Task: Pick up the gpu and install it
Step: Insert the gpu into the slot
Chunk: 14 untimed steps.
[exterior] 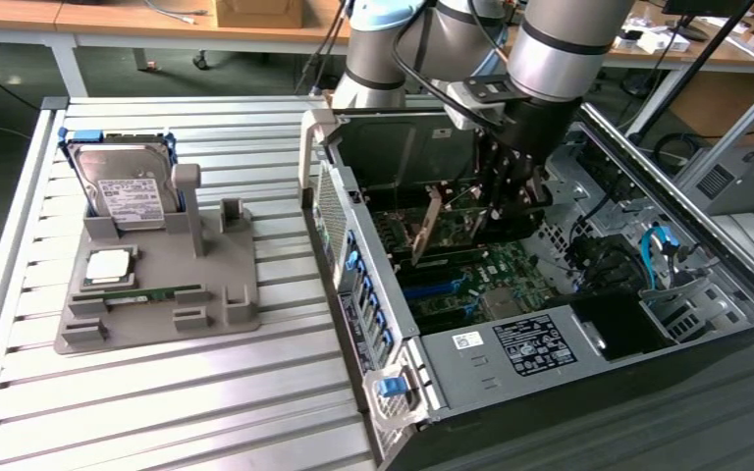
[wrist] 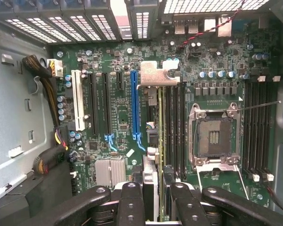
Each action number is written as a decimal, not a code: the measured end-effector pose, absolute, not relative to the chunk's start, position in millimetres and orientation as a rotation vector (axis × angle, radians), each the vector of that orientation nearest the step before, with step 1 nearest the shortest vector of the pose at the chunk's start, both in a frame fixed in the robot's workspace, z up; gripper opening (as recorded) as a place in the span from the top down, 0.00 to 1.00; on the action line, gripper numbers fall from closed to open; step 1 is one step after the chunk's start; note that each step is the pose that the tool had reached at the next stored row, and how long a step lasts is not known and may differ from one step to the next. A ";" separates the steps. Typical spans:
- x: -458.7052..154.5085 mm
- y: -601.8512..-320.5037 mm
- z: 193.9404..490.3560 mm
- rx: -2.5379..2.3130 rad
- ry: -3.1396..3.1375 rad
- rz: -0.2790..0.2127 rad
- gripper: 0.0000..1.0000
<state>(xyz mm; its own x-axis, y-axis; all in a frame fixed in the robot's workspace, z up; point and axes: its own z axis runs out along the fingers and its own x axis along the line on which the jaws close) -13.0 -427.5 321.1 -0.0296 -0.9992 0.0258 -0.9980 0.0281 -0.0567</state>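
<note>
In the exterior view, the gpu is being held upright inside the open computer case by the gripper. In the wrist view, the gpu is being pinched edge-on between the fingers, above the motherboard, beside the blue slot.

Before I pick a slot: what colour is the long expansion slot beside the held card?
Blue, among black slots; clearest in the wrist view.
</note>
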 end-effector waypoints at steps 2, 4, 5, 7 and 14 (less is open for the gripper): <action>-13.2 -427.9 320.9 -2.174 2.237 -0.092 0.73; -13.5 -428.3 320.8 -2.174 2.237 -0.092 0.73; -13.8 -428.6 320.6 -2.174 2.237 -0.092 0.73; -14.0 -429.0 320.5 -2.174 2.237 -0.092 0.73; -15.0 -430.3 319.9 -2.174 2.237 -0.092 0.73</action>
<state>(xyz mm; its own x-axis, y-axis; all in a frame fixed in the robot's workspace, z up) -15.0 -430.3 319.9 -0.0296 -0.9992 0.0258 -0.9980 0.0280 -0.0567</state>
